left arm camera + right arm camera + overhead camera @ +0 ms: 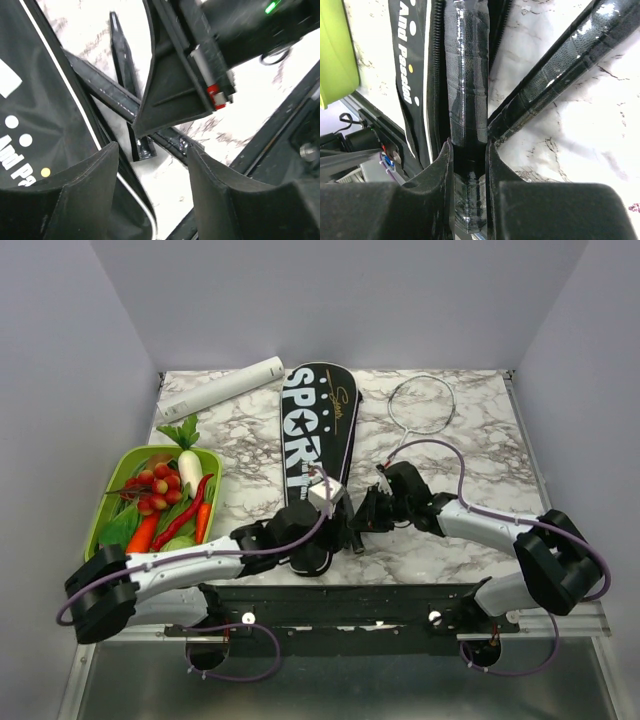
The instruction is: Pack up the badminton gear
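Observation:
The long black bag (pixel 312 455) lettered "SPORT" lies mid-table, its narrow end towards me. One racket's pale stringed head (pixel 421 405) lies to its right, and its shaft runs down under my right arm. My right gripper (pixel 358 520) (pixel 468 145) is shut on a black racket handle (pixel 466 90) that lies along the bag's zipper edge (pixel 436 75); that racket's head is hidden. A second black handle (pixel 555 85) slants off to the right across the marble. My left gripper (pixel 335 537) (pixel 152 155) is open and empty at the bag's near end (pixel 55 115), close to the right gripper (pixel 185 85).
A green tray (pixel 103 502) of toy vegetables stands at the left. A white tube (pixel 220 385) lies at the back left. A black metal rail (pixel 400 600) runs along the table's near edge. Grey walls close in the table's sides and back.

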Robot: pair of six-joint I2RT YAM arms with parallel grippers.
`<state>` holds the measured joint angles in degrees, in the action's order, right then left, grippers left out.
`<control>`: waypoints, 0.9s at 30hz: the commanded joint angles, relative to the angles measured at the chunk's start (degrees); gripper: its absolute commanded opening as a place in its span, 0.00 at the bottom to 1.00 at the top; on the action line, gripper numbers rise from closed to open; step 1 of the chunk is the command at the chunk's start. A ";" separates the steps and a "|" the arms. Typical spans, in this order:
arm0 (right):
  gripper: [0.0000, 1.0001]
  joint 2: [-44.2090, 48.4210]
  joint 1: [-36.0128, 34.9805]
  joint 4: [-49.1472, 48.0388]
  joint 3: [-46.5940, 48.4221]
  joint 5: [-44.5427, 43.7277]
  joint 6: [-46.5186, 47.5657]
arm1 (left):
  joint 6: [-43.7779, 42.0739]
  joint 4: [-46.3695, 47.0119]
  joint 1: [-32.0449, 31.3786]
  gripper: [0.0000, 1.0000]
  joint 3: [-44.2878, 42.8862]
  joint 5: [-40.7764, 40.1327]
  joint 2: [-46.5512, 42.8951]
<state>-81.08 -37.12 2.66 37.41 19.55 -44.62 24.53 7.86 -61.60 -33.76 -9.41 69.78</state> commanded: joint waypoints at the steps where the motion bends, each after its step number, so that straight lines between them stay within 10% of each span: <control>1: 0.01 0.57 0.47 -5.56 2.76 -4.08 -0.47 | 6.13 -0.21 0.17 0.66 3.25 -3.06 -11.23; 9: 0.01 -1.54 -0.58 -5.90 4.25 -4.26 -0.55 | 19.84 -19.96 0.61 0.60 4.58 -26.33 -16.52; 18: 0.08 -5.49 -4.71 -6.00 8.03 -6.89 -3.28 | 31.10 -25.44 7.45 0.36 7.03 -31.37 -11.33; 27: 0.08 -10.76 -7.17 -9.25 8.82 -8.83 -7.06 | 36.11 -25.97 10.71 0.33 8.18 -36.73 -5.90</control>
<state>-90.08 -44.05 1.41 43.31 15.90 -50.54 56.82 -17.34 -52.07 -25.98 -41.69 60.14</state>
